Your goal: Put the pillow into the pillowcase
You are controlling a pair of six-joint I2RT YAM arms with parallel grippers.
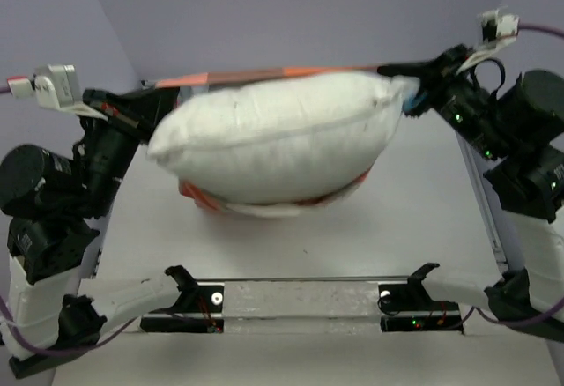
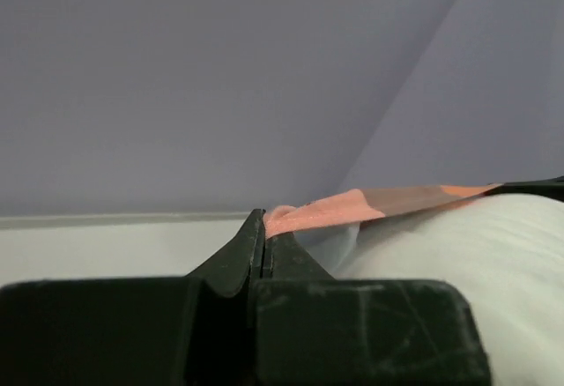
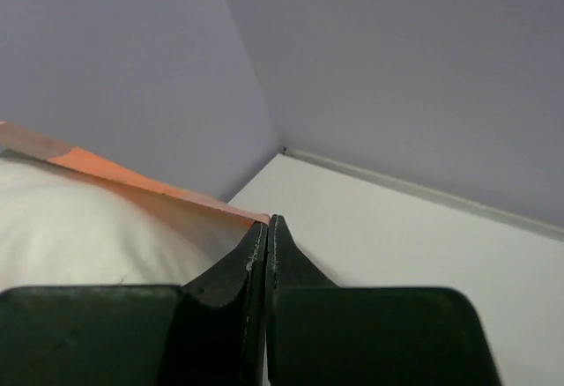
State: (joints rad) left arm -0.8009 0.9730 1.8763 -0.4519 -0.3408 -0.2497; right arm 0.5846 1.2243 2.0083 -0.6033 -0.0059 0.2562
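The plump white pillow (image 1: 282, 135) hangs raised over the table, its underside resting in a bunched orange fold of the pillowcase (image 1: 201, 197). A taut orange-and-brown edge of the pillowcase (image 1: 264, 75) runs along the pillow's far top side between both grippers. My left gripper (image 1: 169, 97) is shut on the left end of that edge (image 2: 352, 205), with the pillow (image 2: 476, 254) beside it. My right gripper (image 1: 411, 77) is shut on the right end (image 3: 97, 164), the pillow (image 3: 62, 236) to its left. Most of the case is hidden behind and under the pillow.
Lilac walls (image 1: 291, 16) close the white table (image 1: 423, 218) on the back and sides. A metal mounting bar (image 1: 300, 301) with both arm bases lies along the near edge. Cables trail at both outer sides.
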